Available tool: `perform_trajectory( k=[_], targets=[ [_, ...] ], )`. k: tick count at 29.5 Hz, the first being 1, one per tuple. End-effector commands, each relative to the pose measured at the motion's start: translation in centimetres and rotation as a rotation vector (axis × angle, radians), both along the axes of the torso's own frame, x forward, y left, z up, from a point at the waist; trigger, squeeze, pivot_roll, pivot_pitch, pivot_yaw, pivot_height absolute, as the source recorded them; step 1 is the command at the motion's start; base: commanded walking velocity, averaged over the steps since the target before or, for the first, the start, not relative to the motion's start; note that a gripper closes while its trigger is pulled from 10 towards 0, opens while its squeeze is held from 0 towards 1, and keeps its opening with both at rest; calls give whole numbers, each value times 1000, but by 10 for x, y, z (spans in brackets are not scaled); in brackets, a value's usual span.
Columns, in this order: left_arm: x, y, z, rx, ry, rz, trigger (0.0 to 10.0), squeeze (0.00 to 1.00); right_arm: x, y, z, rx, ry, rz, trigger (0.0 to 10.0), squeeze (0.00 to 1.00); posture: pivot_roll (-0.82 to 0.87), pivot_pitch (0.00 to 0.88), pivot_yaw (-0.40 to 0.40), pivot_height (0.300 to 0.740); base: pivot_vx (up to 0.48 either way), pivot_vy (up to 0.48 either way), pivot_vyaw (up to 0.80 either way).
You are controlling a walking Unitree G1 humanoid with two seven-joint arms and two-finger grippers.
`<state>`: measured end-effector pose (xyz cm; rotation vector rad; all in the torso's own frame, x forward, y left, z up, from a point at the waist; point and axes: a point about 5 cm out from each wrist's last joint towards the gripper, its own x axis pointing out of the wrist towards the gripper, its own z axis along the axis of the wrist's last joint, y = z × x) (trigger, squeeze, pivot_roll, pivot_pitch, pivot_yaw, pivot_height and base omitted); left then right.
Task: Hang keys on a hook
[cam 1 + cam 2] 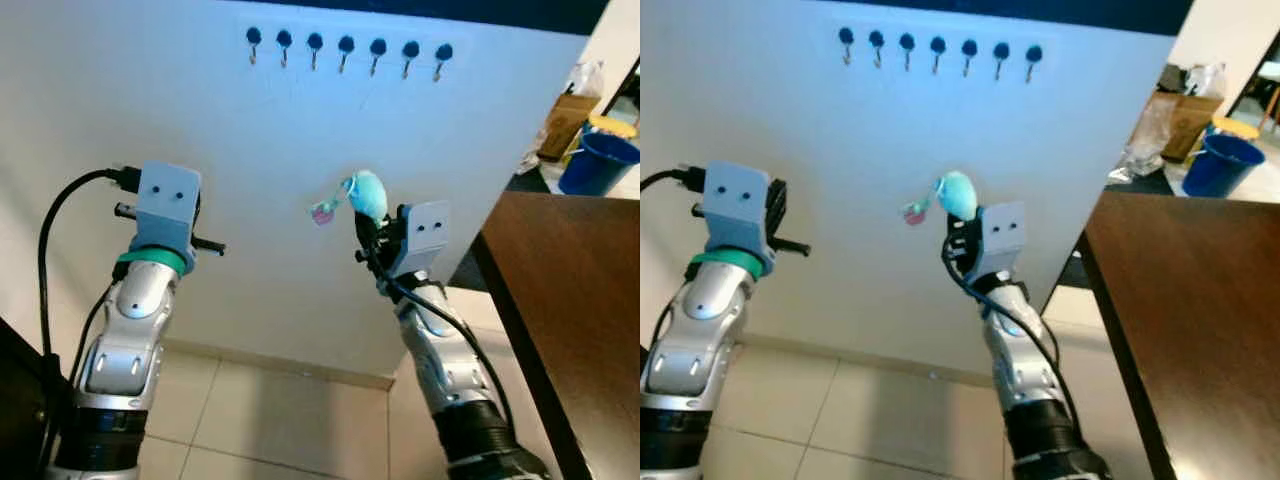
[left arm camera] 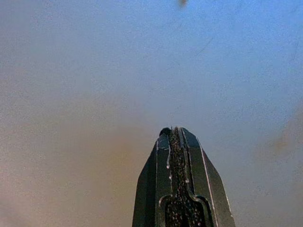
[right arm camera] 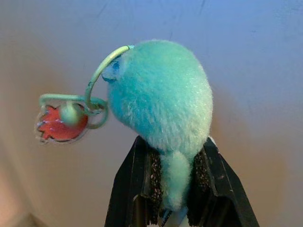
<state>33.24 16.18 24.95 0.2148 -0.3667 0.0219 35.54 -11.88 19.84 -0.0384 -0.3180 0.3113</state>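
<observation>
A fluffy teal pom-pom keychain (image 3: 161, 94) carries a green ring (image 3: 94, 90) and a small red charm (image 3: 59, 126). My right gripper (image 1: 366, 228) is shut on the pom-pom's tail and holds it up in front of the white wall (image 1: 250, 150). The ring and charm (image 1: 324, 212) stick out to the left. A row of several dark hooks (image 1: 346, 45) runs high on the wall, well above the keychain. My left gripper (image 1: 212, 245) is raised at the left, shut with nothing in it (image 2: 173, 135), pointing at the bare wall.
A brown table (image 1: 570, 300) fills the right side, close to my right arm. Beyond it stand a blue bucket (image 1: 597, 160) and a cardboard box (image 1: 567, 120). Tiled floor (image 1: 280, 420) lies below. Dark furniture (image 1: 15, 400) edges the lower left.
</observation>
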Motion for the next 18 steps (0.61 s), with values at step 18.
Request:
perform_trajectory(
  k=[18],
  targets=[
    [-3, -34, 55, -34, -195, -140, 10000, 0, -14, 4, -4, -61, -5, 95, 10000, 0, 74, 53, 83, 740, 34, 0, 0]
  ],
)
